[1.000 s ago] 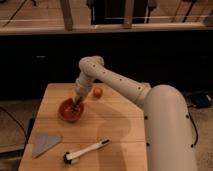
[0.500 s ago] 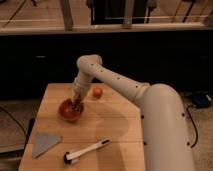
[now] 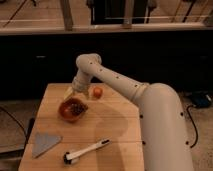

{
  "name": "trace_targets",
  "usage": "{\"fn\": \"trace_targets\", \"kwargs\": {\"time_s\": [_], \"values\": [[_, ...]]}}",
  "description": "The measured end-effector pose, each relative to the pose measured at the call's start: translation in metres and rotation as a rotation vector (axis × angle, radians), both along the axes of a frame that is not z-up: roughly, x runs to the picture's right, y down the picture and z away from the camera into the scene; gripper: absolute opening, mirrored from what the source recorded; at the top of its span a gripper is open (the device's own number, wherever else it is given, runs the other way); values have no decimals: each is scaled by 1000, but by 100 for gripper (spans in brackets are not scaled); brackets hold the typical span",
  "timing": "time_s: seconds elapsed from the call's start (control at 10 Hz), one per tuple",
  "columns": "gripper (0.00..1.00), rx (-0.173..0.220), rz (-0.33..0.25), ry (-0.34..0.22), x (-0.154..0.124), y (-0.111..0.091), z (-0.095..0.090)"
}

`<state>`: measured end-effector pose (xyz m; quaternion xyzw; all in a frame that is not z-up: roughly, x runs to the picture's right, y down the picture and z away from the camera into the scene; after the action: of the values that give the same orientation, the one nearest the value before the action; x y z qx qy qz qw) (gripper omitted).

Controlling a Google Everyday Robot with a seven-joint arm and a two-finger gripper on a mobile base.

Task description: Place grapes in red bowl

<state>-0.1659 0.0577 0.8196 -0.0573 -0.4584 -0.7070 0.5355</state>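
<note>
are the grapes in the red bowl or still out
In. The grapes show as a dark cluster inside the red bowl. The claw hangs just above the bowl's far rim.

Dark purple grapes (image 3: 76, 107), red bowl (image 3: 65, 114), pale gripper (image 3: 76, 95) above bowl.

Setting: indoor lab or office test space — pale wooden tabletop (image 3: 120, 120), dark low wall behind, glass partition above; end effector (image 3: 76, 95) over tabletop.

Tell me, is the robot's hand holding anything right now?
No. The gripper hangs just above the round red bowl, where the dark purple grapes already lie. It is open and does not touch them.
</note>
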Motion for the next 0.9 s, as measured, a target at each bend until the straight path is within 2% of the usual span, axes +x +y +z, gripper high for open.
{"fn": "trace_targets", "kwargs": {"time_s": [0.3,0.9], "values": [[80,-14,-12,-16,0,0,0],[80,-13,-31,-29,1,-2,0]]}}
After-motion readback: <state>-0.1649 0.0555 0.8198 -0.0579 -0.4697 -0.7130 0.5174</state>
